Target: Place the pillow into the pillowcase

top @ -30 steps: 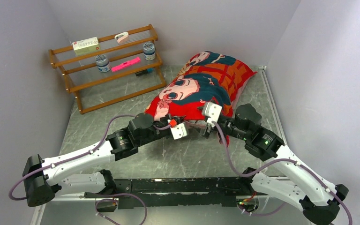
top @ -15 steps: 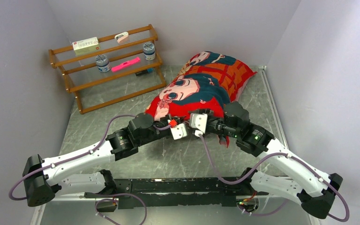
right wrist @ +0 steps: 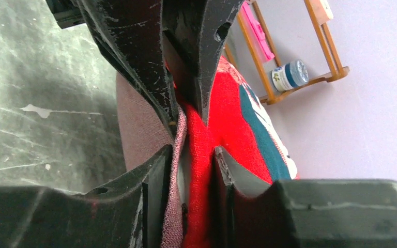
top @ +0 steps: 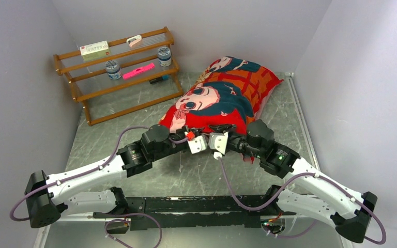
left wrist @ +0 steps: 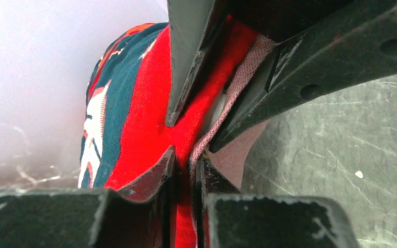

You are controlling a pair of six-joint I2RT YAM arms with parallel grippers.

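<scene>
The pillowcase (top: pixel 222 93) lies on the grey table (top: pixel 134 111), in the far right part, with its far end close to the back corner. It is plump and rounded, and the printed face with teal hair looks upward. Its mouth is at the near end, turned to my two arms, and both of my grippers meet there, just beside each other.

My left gripper (left wrist: pixel 186 160) is clenched on the edge of the pillowcase. In the left wrist view the red cloth and the paler pink hem (left wrist: pixel 238 82) run down between my two fingers, and I see almost no gap beside the cloth.

My right gripper (right wrist: pixel 194 150) stands around the same edge, a little to the right. One finger touches the pink hem and the other touches the red outer side. The cloth fills the space between them, but I cannot tell if this grasp is already firm.

The pillow I cannot see plainly. Between the red layer and the pink hem there is only a pale strip (left wrist: pixel 214 109), too narrow for me to name.

On the far left of the table stands a wooden rack (top: pixel 82 93), close beside the pillowcase. It carries two small jars (top: pixel 113 68) and a pink object (top: pixel 138 71).
</scene>
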